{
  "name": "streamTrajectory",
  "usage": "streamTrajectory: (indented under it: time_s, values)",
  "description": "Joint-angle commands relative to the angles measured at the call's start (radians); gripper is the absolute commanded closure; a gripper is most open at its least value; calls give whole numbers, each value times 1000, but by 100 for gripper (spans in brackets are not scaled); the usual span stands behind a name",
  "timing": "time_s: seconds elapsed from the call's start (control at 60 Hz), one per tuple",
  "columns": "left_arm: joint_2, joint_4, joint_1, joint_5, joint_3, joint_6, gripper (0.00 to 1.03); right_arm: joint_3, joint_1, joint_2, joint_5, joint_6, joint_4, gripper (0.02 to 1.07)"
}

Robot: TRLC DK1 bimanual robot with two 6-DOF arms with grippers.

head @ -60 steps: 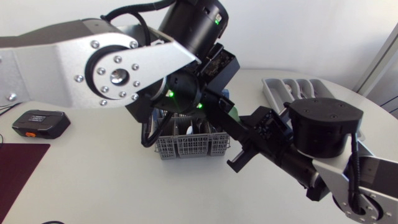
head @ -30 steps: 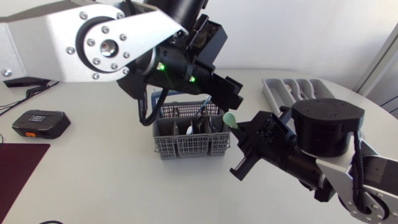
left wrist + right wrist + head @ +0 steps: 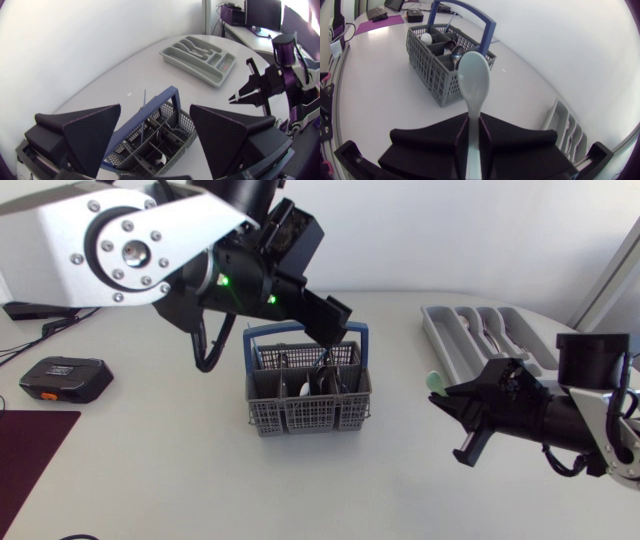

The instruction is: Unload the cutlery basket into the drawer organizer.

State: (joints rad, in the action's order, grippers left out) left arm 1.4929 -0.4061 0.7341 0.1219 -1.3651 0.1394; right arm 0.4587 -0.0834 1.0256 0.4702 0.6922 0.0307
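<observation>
Right wrist view shows the right tool (image 3: 474,131) clamped on a pale spoon (image 3: 472,75), held clear of the basket (image 3: 432,62) ahead, where more cutlery (image 3: 454,52) waits, and not yet at the organizer (image 3: 567,130) beside it; the left tool (image 3: 155,110) hangs wide open above the basket.

Mint spoon (image 3: 432,381) betw. grey basket (image 3: 306,414) & organizer (image 3: 431,323).
</observation>
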Motion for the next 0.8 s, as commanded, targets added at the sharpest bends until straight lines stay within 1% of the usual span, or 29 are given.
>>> streamTrajectory:
  time_s: [0.0,0.117,0.3,0.417,0.533,0.617,0.783]
  values:
    - [-23,4,-1,15,57,43,7,51,117,91,76,145,41,101]
    - [-31,4,1,25,84,58,7,127,255,226,160,305,104,101]
    - [-39,6,5,27,129,69,7,255,405,433,196,537,170,101]
    - [-36,7,16,30,147,78,7,340,465,542,194,710,235,101]
    - [-36,9,24,39,161,86,7,416,521,637,179,851,253,101]
    - [-36,9,21,41,167,91,7,479,559,694,173,948,301,101]
    - [-36,12,21,41,187,94,7,621,606,821,111,1095,399,101]
